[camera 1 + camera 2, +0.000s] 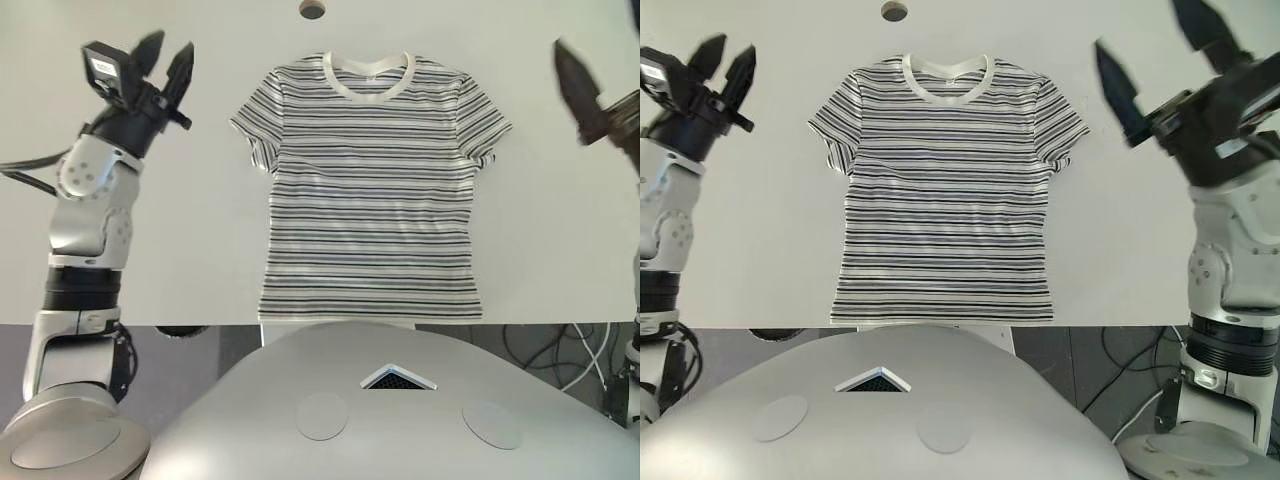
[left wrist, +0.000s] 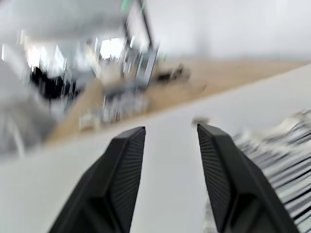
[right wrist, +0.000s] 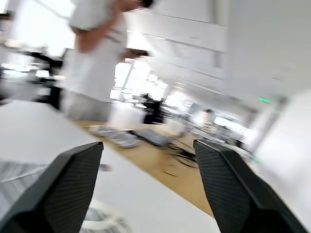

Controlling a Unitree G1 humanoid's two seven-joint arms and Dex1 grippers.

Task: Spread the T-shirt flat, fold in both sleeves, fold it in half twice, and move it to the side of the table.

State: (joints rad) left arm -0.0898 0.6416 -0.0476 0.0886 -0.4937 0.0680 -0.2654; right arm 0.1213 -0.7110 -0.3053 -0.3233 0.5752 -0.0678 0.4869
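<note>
T-shirt lies spread flat on my table, sleeves out; I see left gripper and right gripper flanking it, fingers parted, apparently empty.

We see bright, even light on the white matte table; the striped cotton T-shirt casts barely any shadow. Far windows glare white behind the black ribbed fingers.

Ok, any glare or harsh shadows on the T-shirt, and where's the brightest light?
Left eye view: the T-shirt is evenly lit on the white table, no glare or hard shadow. Right wrist view: windows behind the right end effector wash out to white. Left wrist view: bright windows behind the left end effector too.
</note>
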